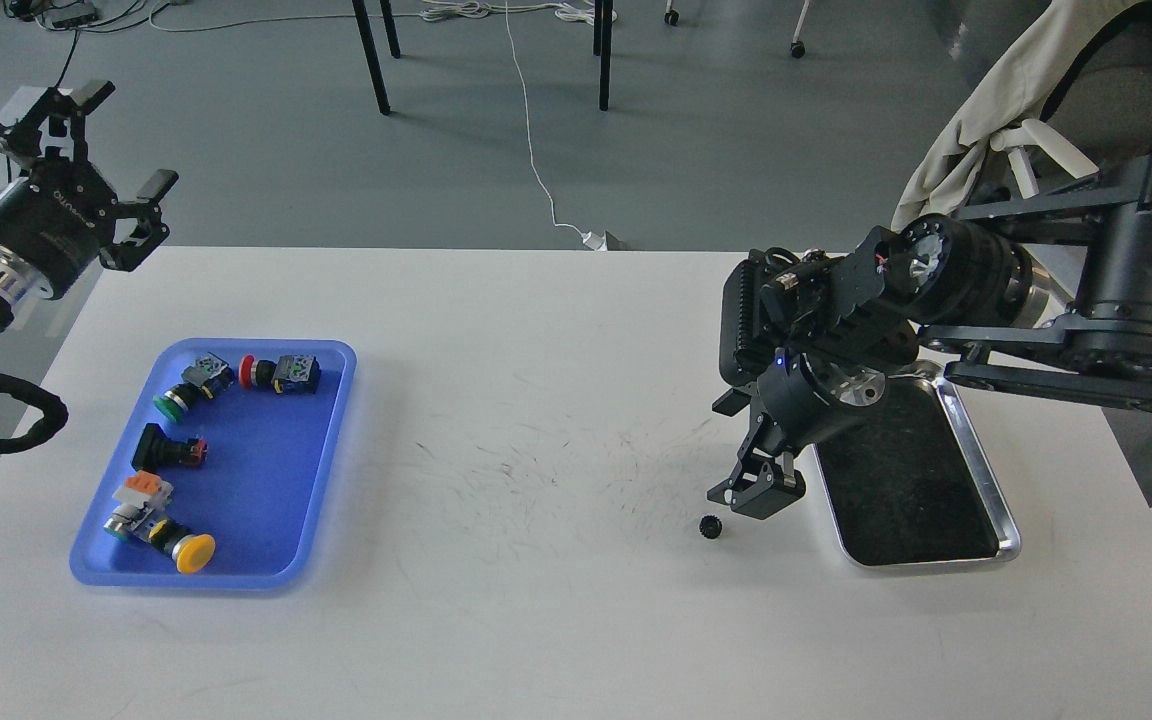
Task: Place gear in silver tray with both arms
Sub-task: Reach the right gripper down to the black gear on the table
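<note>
Right gripper [751,497] low over table, finger gap unreadable, near gear [710,526]; left gripper [106,150] spread, empty.

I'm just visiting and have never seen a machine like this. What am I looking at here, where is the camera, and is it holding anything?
The picture is taken from the robot's own head, looking down at a white table. The two black arms are its own. The left gripper is raised off to the side, open and empty. The right gripper reaches down near a small black gear lying on the table; whether its fingers are open is hard to tell, but the gear is not held. Beside it sits the silver tray, where the gear should go; nothing shows in it. At the left, a blue plastic tray holds several push-button switches with green, red and yellow caps.
</note>
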Controlling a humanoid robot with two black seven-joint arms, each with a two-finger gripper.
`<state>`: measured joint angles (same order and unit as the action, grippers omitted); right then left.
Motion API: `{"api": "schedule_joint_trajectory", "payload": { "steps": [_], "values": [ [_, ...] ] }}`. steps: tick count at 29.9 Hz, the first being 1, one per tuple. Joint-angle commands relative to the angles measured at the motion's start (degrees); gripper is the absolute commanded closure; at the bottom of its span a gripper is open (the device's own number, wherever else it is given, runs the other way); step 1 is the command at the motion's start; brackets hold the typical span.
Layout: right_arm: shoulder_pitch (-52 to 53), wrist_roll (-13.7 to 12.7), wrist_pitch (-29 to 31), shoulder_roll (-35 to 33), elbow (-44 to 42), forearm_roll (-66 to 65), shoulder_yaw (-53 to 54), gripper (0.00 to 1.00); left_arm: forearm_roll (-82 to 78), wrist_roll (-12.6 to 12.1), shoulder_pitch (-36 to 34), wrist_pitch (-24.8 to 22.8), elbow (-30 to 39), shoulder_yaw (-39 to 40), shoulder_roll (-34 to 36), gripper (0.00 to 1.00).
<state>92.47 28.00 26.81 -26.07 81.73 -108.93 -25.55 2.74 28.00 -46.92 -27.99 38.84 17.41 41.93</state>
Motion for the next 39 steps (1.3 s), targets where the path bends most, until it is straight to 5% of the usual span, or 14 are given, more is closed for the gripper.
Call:
{"api": "schedule_joint_trajectory", "payload": {
  "steps": [1,15,39],
  "values": [
    [-0.01,0.0,-0.09,1.28,-0.25,-2.16,-0.72,0.12,3.84,0.0,0.77,-0.01,-0.52,-0.1,-0.09,0.01],
    [-0.27,0.0,-0.09,5.94,-3.42,-5.86,-6.35,0.28,9.21,0.0,4.38,-0.01,-0.7,0.69,-2.38,0.01],
    [-3.09,0.0,-0.09,11.57,-4.91,-6.21,-9.52,0.28,9.21,0.0,4.56,-0.01,-1.93,2.01,-3.26,0.01]
  ]
}}
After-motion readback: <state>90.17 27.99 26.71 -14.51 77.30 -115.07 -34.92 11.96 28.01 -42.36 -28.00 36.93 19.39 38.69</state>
